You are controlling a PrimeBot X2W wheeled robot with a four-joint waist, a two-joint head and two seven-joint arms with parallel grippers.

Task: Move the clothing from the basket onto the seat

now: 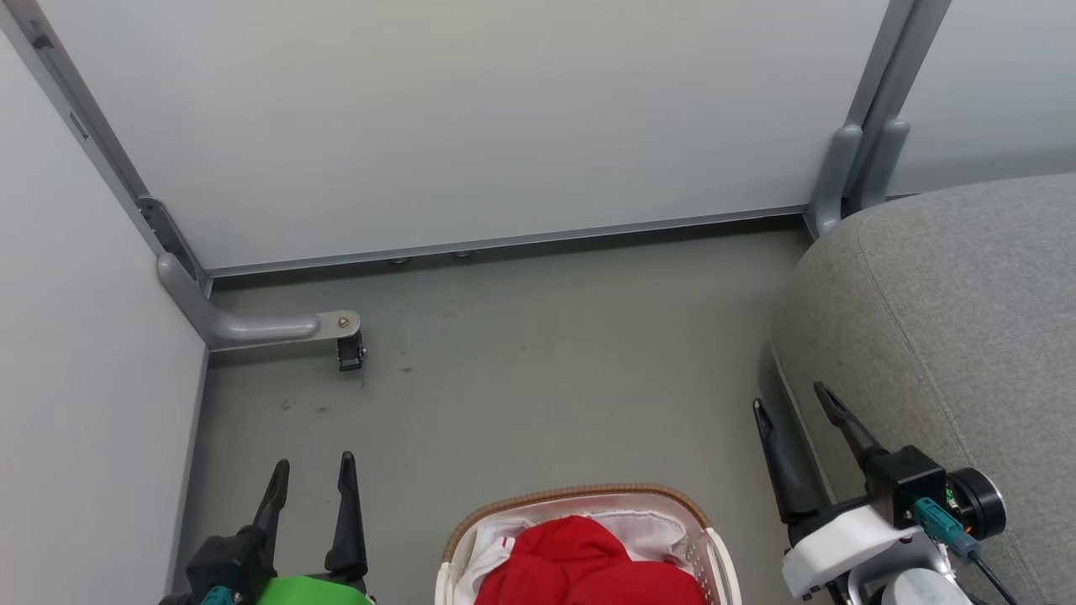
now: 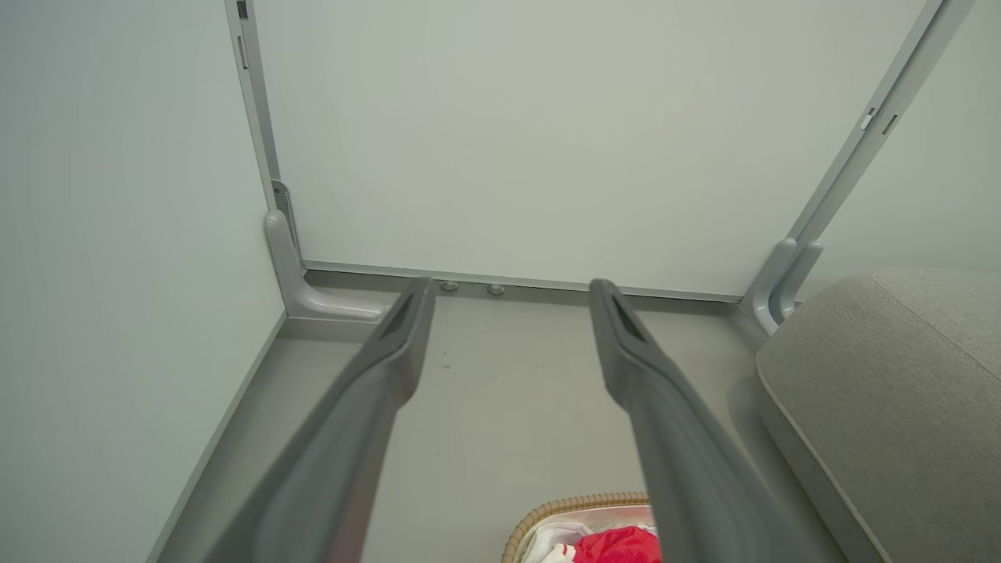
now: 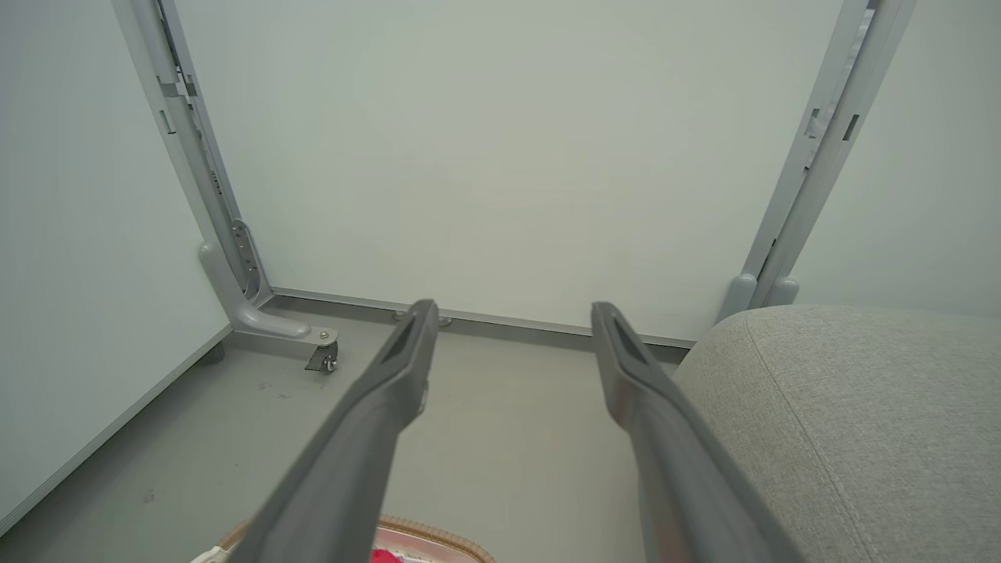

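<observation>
Left gripper [image 1: 313, 460] and right gripper [image 1: 789, 395] wide, empty; grabbing the red clothing [image 1: 588, 563] may also catch the white liner [image 1: 651, 525] and drag the basket [image 1: 580, 494] along.

No readable text, label, brand, number or sign appears on anything here.

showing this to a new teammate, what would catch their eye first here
The bright red clothing heaped in the white basket, bottom centre of the head view, jumps out against the dull floor. The big grey seat bulks at the right. The left gripper and right gripper stand open either side of the basket.
</observation>
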